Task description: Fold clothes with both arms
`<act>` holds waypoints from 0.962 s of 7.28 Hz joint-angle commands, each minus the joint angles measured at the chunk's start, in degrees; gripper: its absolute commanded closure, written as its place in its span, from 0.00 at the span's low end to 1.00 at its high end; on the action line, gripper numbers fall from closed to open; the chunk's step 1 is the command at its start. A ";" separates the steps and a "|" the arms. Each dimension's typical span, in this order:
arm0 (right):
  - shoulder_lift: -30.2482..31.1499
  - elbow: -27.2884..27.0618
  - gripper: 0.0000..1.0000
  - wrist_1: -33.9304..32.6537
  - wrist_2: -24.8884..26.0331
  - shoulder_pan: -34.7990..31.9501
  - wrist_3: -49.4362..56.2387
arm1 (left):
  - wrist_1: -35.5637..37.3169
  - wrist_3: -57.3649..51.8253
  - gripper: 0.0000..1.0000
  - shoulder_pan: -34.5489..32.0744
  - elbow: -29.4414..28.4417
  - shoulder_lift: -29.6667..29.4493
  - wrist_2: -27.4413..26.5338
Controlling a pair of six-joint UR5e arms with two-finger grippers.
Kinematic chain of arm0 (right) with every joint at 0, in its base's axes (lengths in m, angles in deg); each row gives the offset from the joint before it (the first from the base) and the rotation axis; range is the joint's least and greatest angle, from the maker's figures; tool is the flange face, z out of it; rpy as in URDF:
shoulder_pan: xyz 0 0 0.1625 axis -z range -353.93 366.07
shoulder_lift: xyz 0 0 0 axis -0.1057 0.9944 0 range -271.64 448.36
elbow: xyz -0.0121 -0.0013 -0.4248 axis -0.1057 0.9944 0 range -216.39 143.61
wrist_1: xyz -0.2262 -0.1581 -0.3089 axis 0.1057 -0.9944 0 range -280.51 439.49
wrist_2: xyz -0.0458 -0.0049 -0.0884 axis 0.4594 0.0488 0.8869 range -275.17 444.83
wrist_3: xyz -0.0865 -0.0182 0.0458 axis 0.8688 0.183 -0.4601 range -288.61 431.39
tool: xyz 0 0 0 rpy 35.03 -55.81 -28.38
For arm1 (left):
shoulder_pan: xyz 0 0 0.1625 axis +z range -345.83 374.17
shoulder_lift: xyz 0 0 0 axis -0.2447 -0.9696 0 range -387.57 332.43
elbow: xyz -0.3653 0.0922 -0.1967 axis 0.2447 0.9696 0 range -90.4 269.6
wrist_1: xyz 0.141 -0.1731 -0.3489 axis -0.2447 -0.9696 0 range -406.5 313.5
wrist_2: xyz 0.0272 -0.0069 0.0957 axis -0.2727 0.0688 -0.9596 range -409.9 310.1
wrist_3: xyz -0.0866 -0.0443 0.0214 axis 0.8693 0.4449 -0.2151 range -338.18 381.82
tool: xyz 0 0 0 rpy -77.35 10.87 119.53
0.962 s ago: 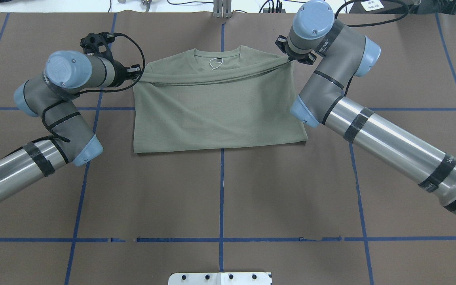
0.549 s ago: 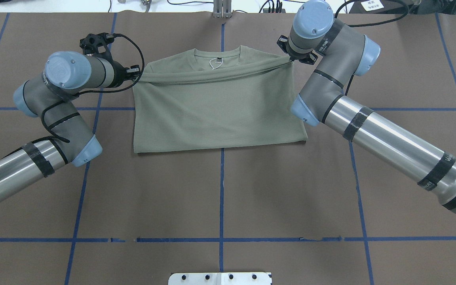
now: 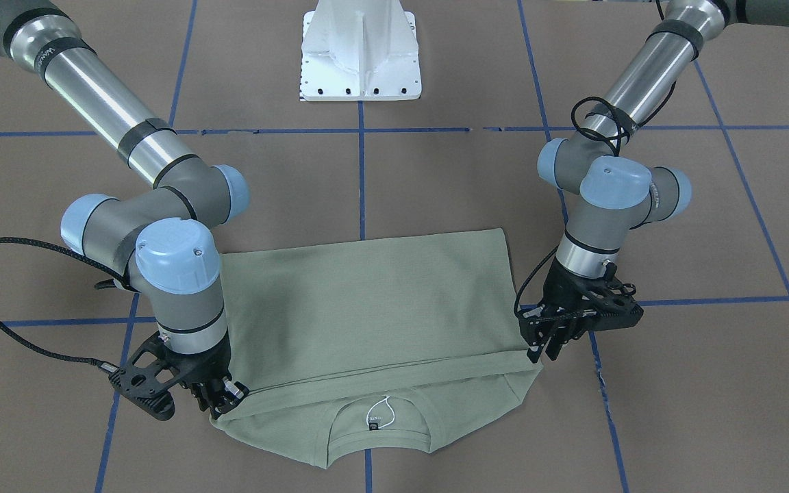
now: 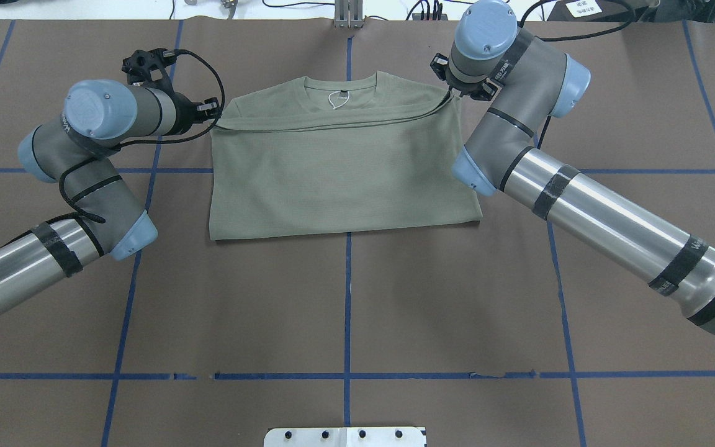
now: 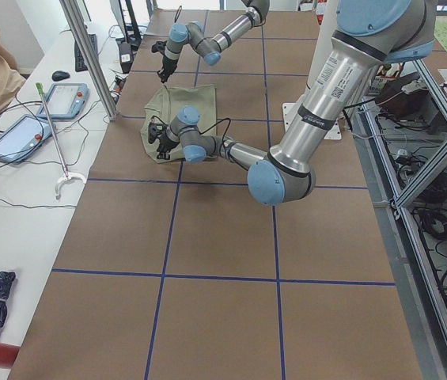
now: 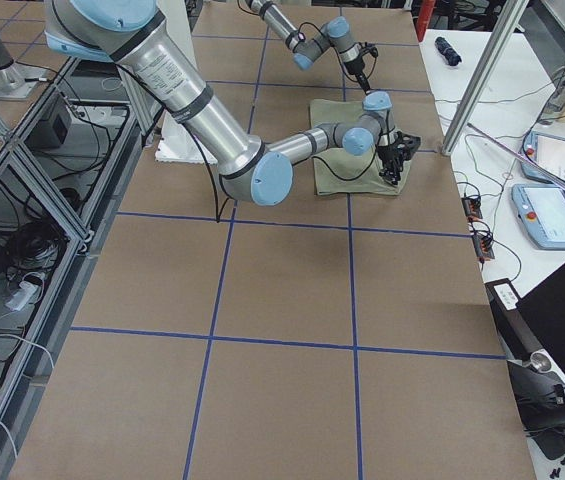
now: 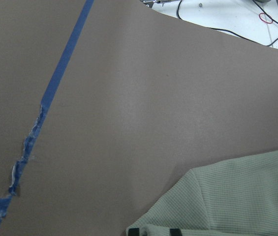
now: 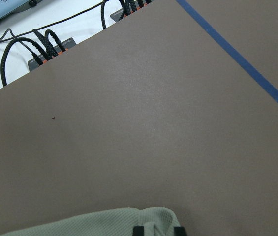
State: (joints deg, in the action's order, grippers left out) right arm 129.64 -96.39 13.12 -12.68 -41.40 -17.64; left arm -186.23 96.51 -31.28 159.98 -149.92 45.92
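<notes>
Shirt [image 4: 339, 174] near the middle of the far edge of the table [image 4: 345, 298], lower half folded up toward the collar [image 4: 340, 81].

Each gripper is opening at one end of the folded-over hem [image 4: 332, 126]: the left gripper [image 3: 540, 352] on the end toward the table's left edge, the right gripper [image 3: 220, 407] on the end toward the right edge. The hem runs almost straight between them, just below the collar, and the neck label is not covered. I judge that the half fold is nearly finished. The next move calls for both grippers to finish opening and pull away sideways without dragging the top layer.
</notes>
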 commanded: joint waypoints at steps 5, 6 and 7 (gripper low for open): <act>17.29 -25.63 0.33 -0.43 -7.26 3.24 -9.19 | -2.13 0.11 0.46 -0.53 2.73 0.62 0.51; 24.04 -33.17 0.32 -0.34 -7.08 5.87 -12.10 | -2.04 0.11 0.46 -0.61 3.43 0.62 0.51; 27.06 -36.47 0.28 -0.16 -6.82 7.63 -14.05 | -2.04 0.02 0.46 -0.53 4.05 1.40 0.51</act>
State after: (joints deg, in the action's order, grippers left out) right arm 151.29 -126.72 12.80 -19.64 -36.26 -28.62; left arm -188.28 96.59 -31.83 163.27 -149.10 46.43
